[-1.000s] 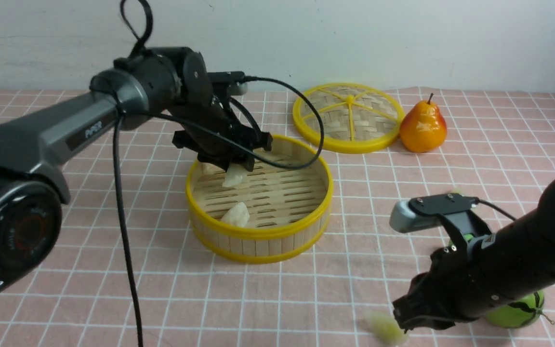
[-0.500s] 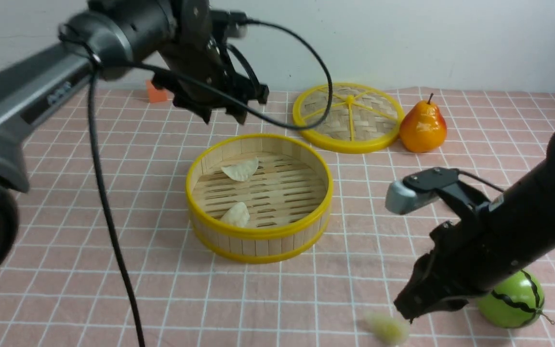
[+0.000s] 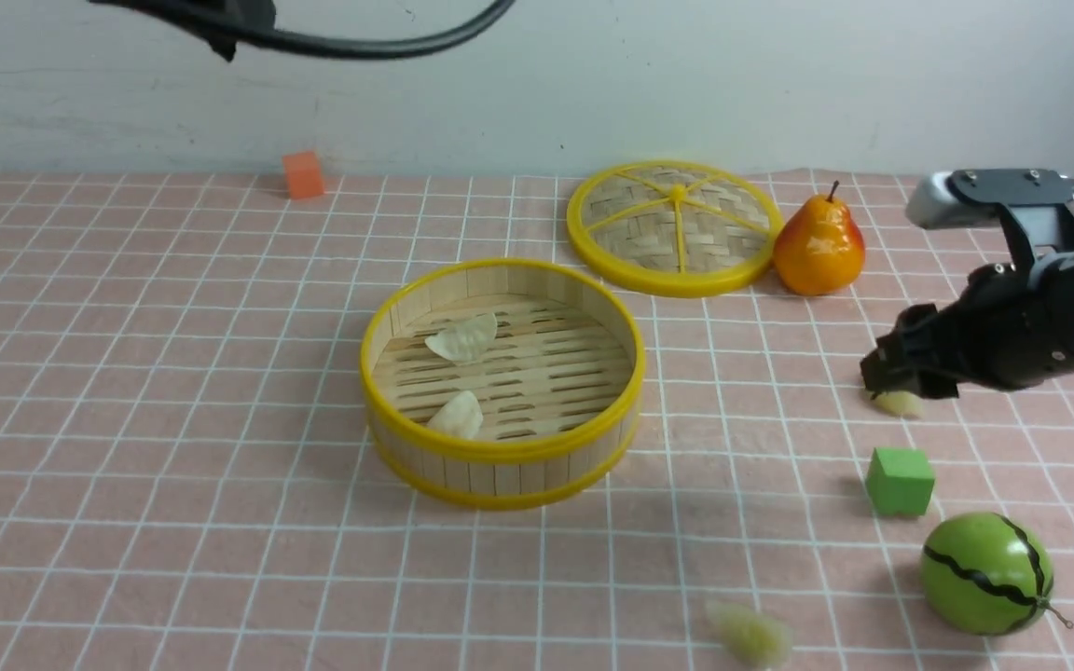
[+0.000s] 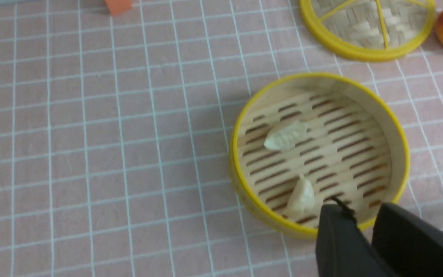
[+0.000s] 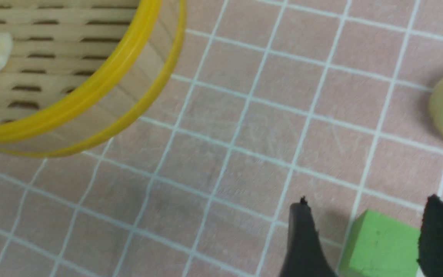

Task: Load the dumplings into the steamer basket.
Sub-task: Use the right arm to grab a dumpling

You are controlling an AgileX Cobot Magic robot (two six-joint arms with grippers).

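- Two of the four dumplings are seated on the slatted floor of the steamer basket (image 3: 500, 473): the far dumpling (image 3: 462, 337) toward the far-left wall, the near dumpling (image 3: 456, 415) close to the near-left wall.
- The third dumpling (image 3: 898, 403) lies on the checked cloth (image 3: 173, 419) well right of the basket, just beyond the green cube (image 3: 900, 481). The fourth dumpling (image 3: 750, 636), blurred, lies at the near edge.
- All four are rendered as pale cream to greenish crescents. A pleated edge is made out faintly on the far dumpling, in the left wrist view only.
- In the front view the right gripper (image 3: 884, 377) is seen just above the third dumpling, and contact cannot be judged. In the right wrist view its fingers (image 5: 302, 238) are shown spread wide with nothing grasped, the green cube framed between them and the dumpling clear of both.
- The left gripper (image 4: 365, 231) is shown in the left wrist view, looking down on the basket. Its fingers are parted by a narrow gap and nothing is held. Of that arm, only a cable (image 3: 360, 48) and the finger tips are shown in the front view.
- The lid (image 3: 674, 226) and pear (image 3: 819, 244) are placed far right of the basket, the orange cube (image 3: 303, 174) far left, the watermelon (image 3: 986, 573) near right.
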